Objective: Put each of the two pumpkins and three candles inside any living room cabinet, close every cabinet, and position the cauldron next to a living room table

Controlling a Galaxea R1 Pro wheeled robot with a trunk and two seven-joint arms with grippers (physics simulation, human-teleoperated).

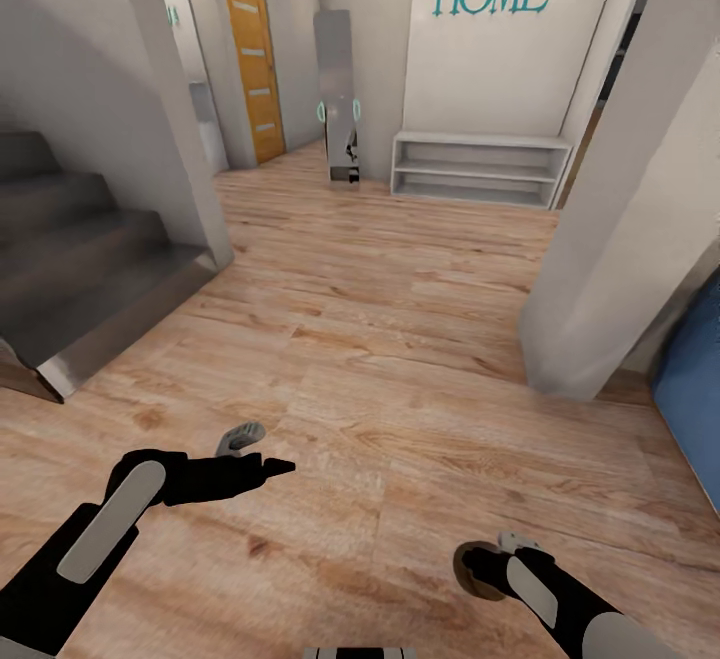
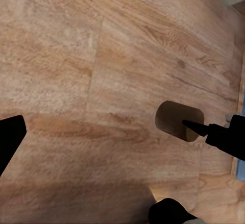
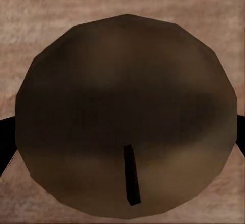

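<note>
Matt brown candle (image 3: 127, 117), grainy wood-plank floor (image 1: 400, 359), smooth grey stairs (image 1: 80, 269), matt black tool (image 1: 255, 454).

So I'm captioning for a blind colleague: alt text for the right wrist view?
A dark-brown candle, seen end-on with its thin black wick, sits close between the right tool's black fingers at either side. Wooden floor lies behind it.

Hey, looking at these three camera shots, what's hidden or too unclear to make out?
- Candle: in the right wrist view its end faces the camera, so its sides are hidden.
- Right end effector: head view, fingertips hidden behind the candle.
- Left end effector: open; its fingers run off the left wrist view's edges.
- Blue object: cut off by the head view's right edge, unidentifiable.
</note>
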